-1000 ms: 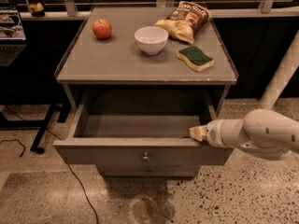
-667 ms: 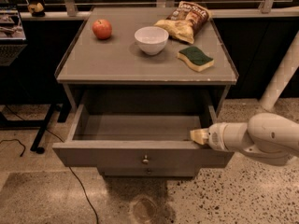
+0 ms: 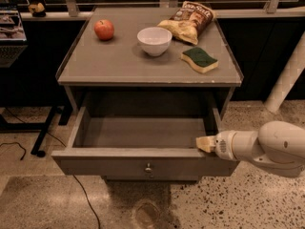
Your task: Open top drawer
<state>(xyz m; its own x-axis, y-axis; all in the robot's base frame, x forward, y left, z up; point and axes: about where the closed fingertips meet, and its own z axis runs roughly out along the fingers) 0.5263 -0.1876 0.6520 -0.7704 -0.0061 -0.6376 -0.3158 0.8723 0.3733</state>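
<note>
Sliding a little further out than a second ago, the top drawer [image 3: 143,132] now stands wide open below the cabinet top [image 3: 119,66], its bare floor showing, so you can judge the task done or nearly so. The gripper [image 3: 206,144] sits at the right end of the drawer's front wall, touching its upper edge. You cannot tell how far it is open, or whether it grips that edge.
</note>
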